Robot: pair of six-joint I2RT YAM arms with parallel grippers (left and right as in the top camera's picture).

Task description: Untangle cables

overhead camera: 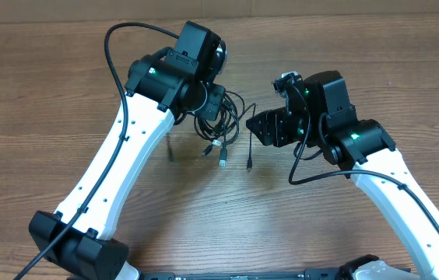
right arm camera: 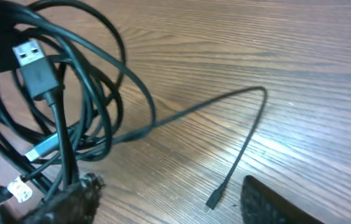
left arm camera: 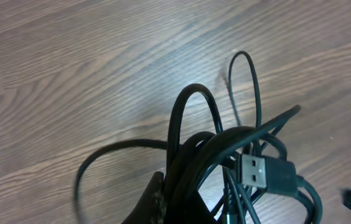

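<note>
Cables [overhead camera: 218,128], plug ends [overhead camera: 223,161] toward robot base [overhead camera: 243,274]

Bunched in tangled loops near the table's [overhead camera: 48,93] middle, toward the far edge: thin black cables [overhead camera: 218,117], silvery USB plug [left arm camera: 254,170] jutting out, one strand [right arm camera: 250,118] trailing loose.

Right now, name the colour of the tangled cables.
Black cables, with silvery plug ends; clearest in the left wrist view.

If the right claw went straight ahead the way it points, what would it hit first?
Probably the loose thin cable with the small plug, lying just ahead of it, though the depth is hard to judge.
</note>
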